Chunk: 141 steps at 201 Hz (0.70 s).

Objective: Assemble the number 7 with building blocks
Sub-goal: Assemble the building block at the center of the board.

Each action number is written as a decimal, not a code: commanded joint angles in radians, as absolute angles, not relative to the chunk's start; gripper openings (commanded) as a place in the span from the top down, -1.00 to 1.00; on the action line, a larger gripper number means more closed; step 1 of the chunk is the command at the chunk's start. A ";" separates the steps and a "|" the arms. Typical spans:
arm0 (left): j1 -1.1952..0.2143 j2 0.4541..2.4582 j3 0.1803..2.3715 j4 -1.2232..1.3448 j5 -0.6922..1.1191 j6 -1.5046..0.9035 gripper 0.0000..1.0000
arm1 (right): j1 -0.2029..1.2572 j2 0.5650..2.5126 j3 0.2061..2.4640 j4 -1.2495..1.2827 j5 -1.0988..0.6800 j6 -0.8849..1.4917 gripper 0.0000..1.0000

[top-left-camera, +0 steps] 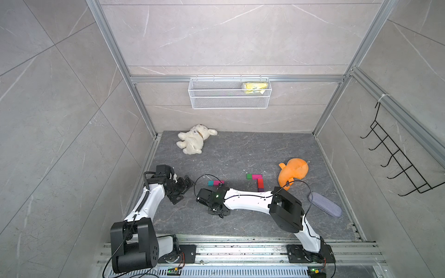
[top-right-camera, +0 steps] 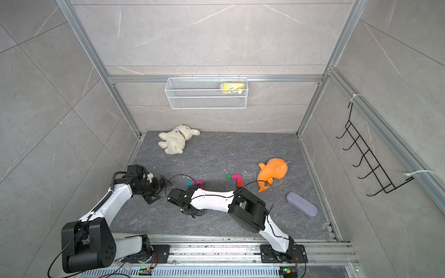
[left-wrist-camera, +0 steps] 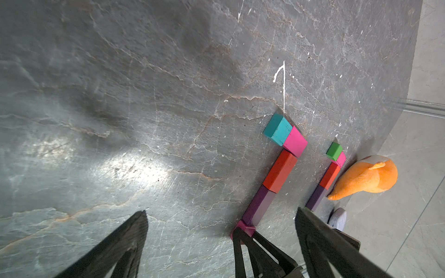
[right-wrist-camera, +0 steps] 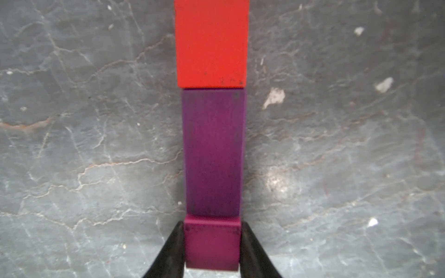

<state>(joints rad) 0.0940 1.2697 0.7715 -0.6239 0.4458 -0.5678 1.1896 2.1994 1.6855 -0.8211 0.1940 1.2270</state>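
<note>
The right gripper (right-wrist-camera: 212, 251) pinches the small magenta square (right-wrist-camera: 212, 237) at the near end of the left number 7 (top-left-camera: 216, 183), touching its purple block (right-wrist-camera: 213, 151); the left gripper (top-left-camera: 184, 190) stands wide open and empty just left of it. In both top views the right arm (top-left-camera: 248, 199) hides both figures' near ends, the orange plush toy (top-left-camera: 292, 174) lies just beside the right number 7 (top-left-camera: 256, 179), and the white plush dog (top-left-camera: 193, 139) lies at the back left.
</note>
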 commanded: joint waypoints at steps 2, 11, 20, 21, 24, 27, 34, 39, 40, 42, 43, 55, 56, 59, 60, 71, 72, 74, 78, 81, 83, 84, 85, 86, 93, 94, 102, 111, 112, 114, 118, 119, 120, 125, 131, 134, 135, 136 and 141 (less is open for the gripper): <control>0.092 1.260 0.773 -0.634 0.443 -0.556 -0.99 | 1.177 2.236 1.660 -0.834 0.207 1.217 0.25; 0.092 1.259 0.773 -0.634 0.443 -0.557 -0.99 | 1.176 2.235 1.660 -0.835 0.207 1.218 0.25; 0.093 1.260 0.773 -0.634 0.443 -0.557 -0.99 | 1.177 2.236 1.658 -0.835 0.207 1.217 0.25; 0.093 1.260 0.773 -0.634 0.444 -0.557 -0.99 | 1.177 2.236 1.658 -0.835 0.207 1.217 0.25; 0.092 1.260 0.773 -0.634 0.443 -0.556 -1.00 | 1.177 2.235 1.657 -0.836 0.207 1.218 0.25; 0.092 1.259 0.773 -0.634 0.443 -0.557 -0.99 | 1.176 2.235 1.658 -0.833 0.207 1.217 0.25; 0.093 1.260 0.773 -0.634 0.444 -0.557 -0.99 | 1.175 2.235 1.656 -0.834 0.207 1.219 0.25; 0.092 1.259 0.773 -0.634 0.442 -0.556 -0.99 | 1.175 2.236 1.656 -0.832 0.207 1.219 0.26; 0.092 1.259 0.773 -0.634 0.443 -0.556 -0.99 | 1.175 2.236 1.655 -0.832 0.207 1.219 0.26; 0.092 1.259 0.773 -0.634 0.442 -0.557 -0.99 | 1.175 2.235 1.654 -0.832 0.207 1.219 0.26; 0.093 1.260 0.773 -0.635 0.443 -0.557 -0.99 | 1.175 2.235 1.654 -0.832 0.207 1.219 0.26; 0.092 1.260 0.773 -0.634 0.443 -0.557 -0.99 | 1.174 2.235 1.654 -0.832 0.206 1.218 0.26; 0.092 1.260 0.772 -0.636 0.443 -0.557 -0.99 | 1.174 2.235 1.653 -0.832 0.207 1.219 0.26; 0.092 1.262 0.773 -0.635 0.443 -0.556 -0.99 | 1.173 2.236 1.653 -0.832 0.207 1.219 0.26; 0.092 1.262 0.773 -0.635 0.443 -0.557 -0.99 | 1.173 2.236 1.653 -0.832 0.207 1.218 0.26; 0.093 1.262 0.772 -0.635 0.443 -0.557 -0.99 | 1.172 2.236 1.654 -0.831 0.207 1.218 0.26; 0.092 1.261 0.773 -0.635 0.442 -0.557 -0.99 | 1.172 2.236 1.654 -0.830 0.207 1.219 0.26; 0.092 1.260 0.773 -0.635 0.442 -0.556 -0.99 | 1.172 2.236 1.652 -0.830 0.207 1.219 0.26; 0.092 1.261 0.773 -0.636 0.442 -0.557 -0.99 | 1.171 2.236 1.652 -0.830 0.206 1.218 0.26; 0.092 1.261 0.774 -0.635 0.443 -0.557 -0.99 | 1.172 2.235 1.653 -0.830 0.206 1.219 0.26; 0.093 1.260 0.773 -0.635 0.443 -0.556 -0.99 | 1.172 2.235 1.652 -0.830 0.206 1.219 0.26; 0.093 1.260 0.773 -0.635 0.442 -0.556 -0.99 | 1.171 2.236 1.652 -0.830 0.206 1.218 0.26; 0.092 1.260 0.773 -0.635 0.442 -0.557 -0.99 | 1.171 2.235 1.653 -0.830 0.206 1.218 0.26; 0.093 1.261 0.772 -0.636 0.443 -0.557 -0.99 | 1.171 2.235 1.653 -0.830 0.206 1.218 0.26; 0.093 1.261 0.773 -0.636 0.441 -0.557 -0.99 | 1.172 2.236 1.653 -0.830 0.206 1.218 0.26; 0.092 1.261 0.773 -0.635 0.441 -0.555 -0.99 | 1.172 2.235 1.653 -0.830 0.206 1.218 0.26; 0.092 1.262 0.773 -0.635 0.440 -0.557 -0.99 | 1.172 2.235 1.652 -0.830 0.206 1.218 0.26; 0.092 1.261 0.773 -0.635 0.442 -0.557 -0.99 | 1.171 2.236 1.652 -0.830 0.204 1.218 0.25; 0.093 1.262 0.773 -0.635 0.442 -0.557 -0.99 | 1.171 2.236 1.652 -0.830 0.204 1.218 0.25; 0.092 1.261 0.773 -0.636 0.441 -0.557 -0.99 | 1.170 2.236 1.652 -0.829 0.204 1.217 0.25; 0.093 1.261 0.773 -0.635 0.440 -0.556 -0.99 | 1.170 2.235 1.651 -0.828 0.204 1.217 0.25; 0.092 1.261 0.774 -0.635 0.440 -0.556 -0.99 | 1.170 2.235 1.652 -0.828 0.204 1.217 0.25; 0.092 1.261 0.773 -0.636 0.440 -0.556 -0.99 | 1.170 2.235 1.652 -0.828 0.204 1.218 0.25; 0.092 1.262 0.773 -0.635 0.440 -0.556 -0.99 | 1.170 2.237 1.652 -0.829 0.203 1.218 0.25; 0.092 1.260 0.774 -0.636 0.441 -0.557 -0.99 | 1.170 2.238 1.652 -0.830 0.203 1.219 0.25; 0.092 1.260 0.773 -0.636 0.441 -0.557 -0.99 | 1.170 2.237 1.651 -0.828 0.202 1.219 0.25; 0.092 1.260 0.773 -0.636 0.440 -0.557 -0.99 | 1.170 2.237 1.651 -0.828 0.202 1.218 0.25; 0.093 1.260 0.773 -0.636 0.440 -0.557 -0.99 | 1.170 2.237 1.650 -0.828 0.202 1.218 0.25; 0.092 1.260 0.773 -0.637 0.441 -0.557 -0.99 | 1.170 2.237 1.648 -0.827 0.202 1.219 0.25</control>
